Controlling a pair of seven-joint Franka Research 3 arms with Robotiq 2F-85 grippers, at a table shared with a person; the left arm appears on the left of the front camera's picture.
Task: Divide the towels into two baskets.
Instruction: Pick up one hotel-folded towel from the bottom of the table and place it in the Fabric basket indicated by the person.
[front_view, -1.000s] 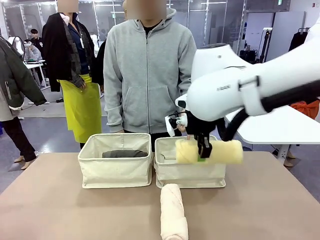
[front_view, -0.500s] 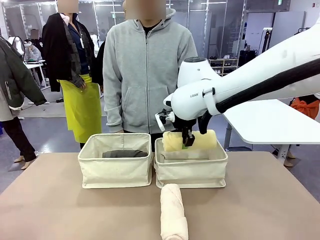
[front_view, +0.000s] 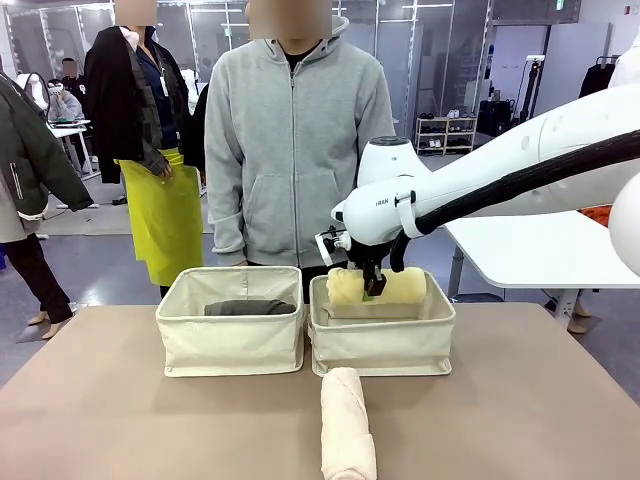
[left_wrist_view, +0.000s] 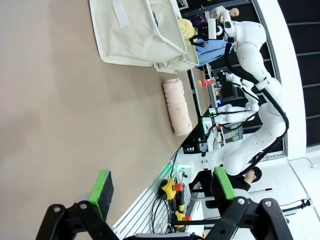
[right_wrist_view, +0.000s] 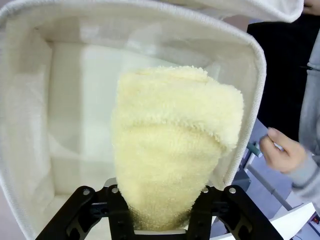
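The yellow towel (front_view: 376, 287) hangs crosswise over the right basket (front_view: 380, 345), its underside at about rim level. The right wrist view shows the roll (right_wrist_view: 175, 150) lengthwise above the pale basket interior (right_wrist_view: 60, 125).

The right gripper (front_view: 373, 288) is clamped on the middle of the roll. The black fingers (right_wrist_view: 120, 210) press into the terry cloth from both sides.

Change from the earlier frames: a second ago the roll was held higher, to the right of the basket and nearer the camera. Half a second ago it was over the basket. It is now a little lower and centred between the basket's side walls.

The right arm enters from the right and reaches toward the far side of the table (front_view: 120, 420). The wrist is turned down over the basket.

The left basket (front_view: 230, 345) stands just beside the right one and contains the dark grey towel (front_view: 250, 308). The pink-beige towel (front_view: 347, 425) lies on the table on the near side of the right basket, lengthwise toward the camera.

The left gripper (left_wrist_view: 162, 186) is above bare table, well away from the baskets. Its jaws are spread wide with nothing between the green pads (left_wrist_view: 102, 185).

A person (front_view: 295, 150) stands on the far side, behind the baskets.
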